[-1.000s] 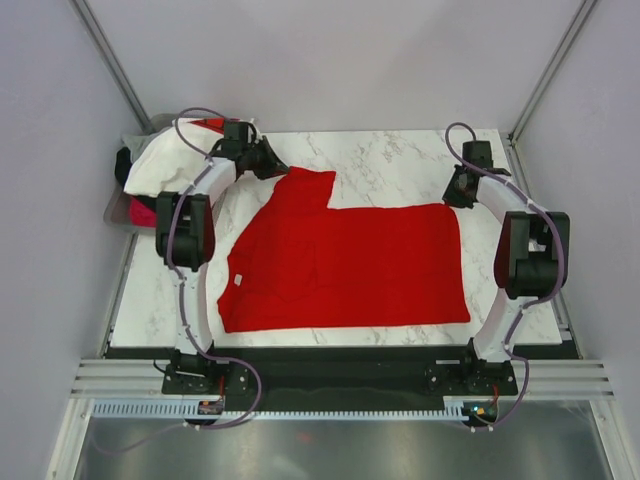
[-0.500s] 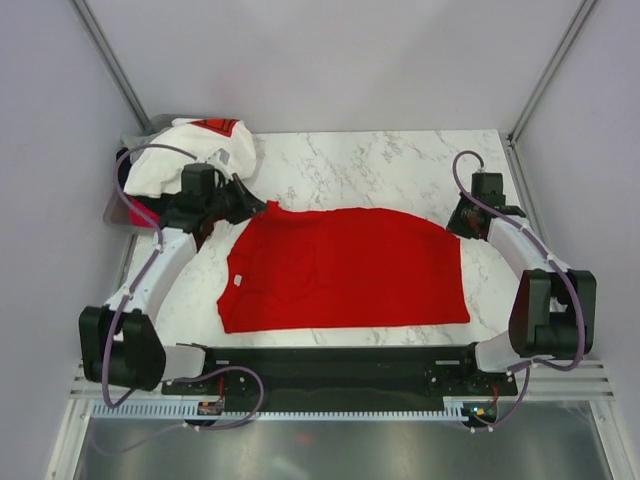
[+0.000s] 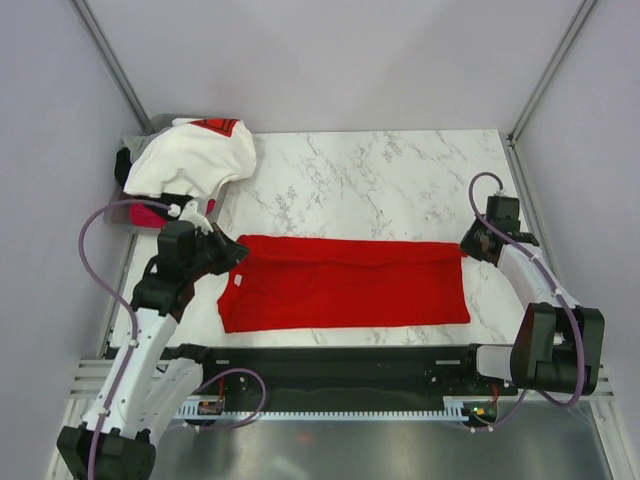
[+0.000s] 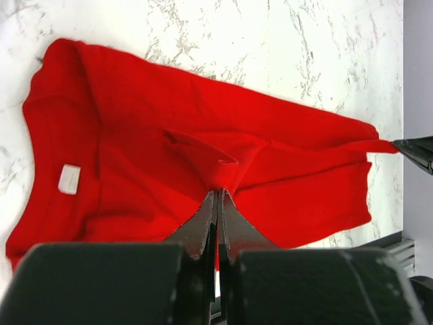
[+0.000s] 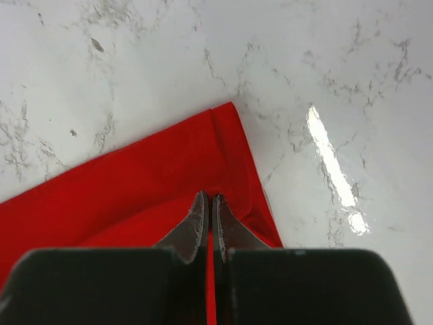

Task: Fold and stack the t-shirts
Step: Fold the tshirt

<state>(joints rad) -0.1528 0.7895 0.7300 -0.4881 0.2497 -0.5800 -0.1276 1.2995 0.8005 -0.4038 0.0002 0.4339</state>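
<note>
Red t-shirt [image 3: 345,285] is pinched tight by the left gripper [image 4: 218,194] and right gripper [image 5: 208,198], which should lower it together, keeping cloth between them flat.

White marble tabletop [image 3: 370,185] bare across far half, heaped white t-shirt [image 3: 190,160] blocks far-left corner, red cloth t-shirt [image 3: 345,285] spans near strip.

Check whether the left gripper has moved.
Yes. The left gripper, shut on the red t-shirt, came from beside the white t-shirt toward the near edge of the table.
</note>
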